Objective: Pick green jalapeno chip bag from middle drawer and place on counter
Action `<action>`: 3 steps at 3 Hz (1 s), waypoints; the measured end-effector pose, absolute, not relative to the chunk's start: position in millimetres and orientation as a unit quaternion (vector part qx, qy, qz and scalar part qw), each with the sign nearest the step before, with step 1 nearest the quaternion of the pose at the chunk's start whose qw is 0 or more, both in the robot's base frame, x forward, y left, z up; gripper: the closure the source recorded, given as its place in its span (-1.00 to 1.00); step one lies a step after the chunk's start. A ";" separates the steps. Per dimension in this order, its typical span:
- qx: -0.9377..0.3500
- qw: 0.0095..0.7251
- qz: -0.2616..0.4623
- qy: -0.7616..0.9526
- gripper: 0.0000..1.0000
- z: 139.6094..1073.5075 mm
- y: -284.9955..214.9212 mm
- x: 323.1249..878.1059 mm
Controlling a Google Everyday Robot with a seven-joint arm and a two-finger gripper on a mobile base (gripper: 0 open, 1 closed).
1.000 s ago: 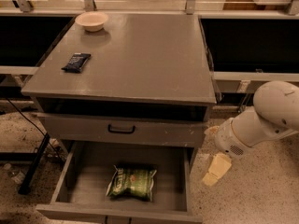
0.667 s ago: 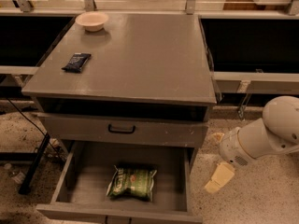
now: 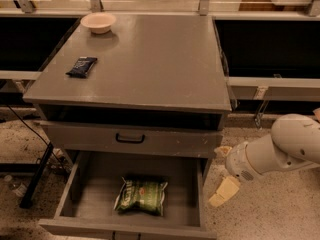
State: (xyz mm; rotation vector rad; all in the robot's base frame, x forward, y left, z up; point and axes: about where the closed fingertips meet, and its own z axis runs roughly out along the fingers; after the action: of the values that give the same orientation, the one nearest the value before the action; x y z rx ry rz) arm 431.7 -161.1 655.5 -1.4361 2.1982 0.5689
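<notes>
The green jalapeno chip bag lies flat in the pulled-out middle drawer, at about its centre. The counter is the flat grey top of the cabinet above. My gripper hangs at the end of the white arm, just right of the drawer's right wall and outside it, level with the drawer. Its cream fingers point down and left. It holds nothing and is apart from the bag.
A dark navy packet and a pale bowl sit on the counter's left side. A closed drawer front with a black loop handle is above the open drawer. A black stand leg is at the left on the speckled floor.
The arm and gripper have moved down and slightly to the left, closer to the drawer's right side. The bag and drawer have not moved.
</notes>
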 end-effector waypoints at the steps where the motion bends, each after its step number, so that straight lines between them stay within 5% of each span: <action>1: -0.515 0.232 0.229 0.792 -1.00 633.2 -150.7 439.7; 3: -0.510 0.243 0.243 0.789 -1.00 622.6 -145.0 440.4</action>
State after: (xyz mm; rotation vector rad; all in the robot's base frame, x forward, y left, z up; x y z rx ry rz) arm 440.4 -145.0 622.6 -1.3940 2.1557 0.6638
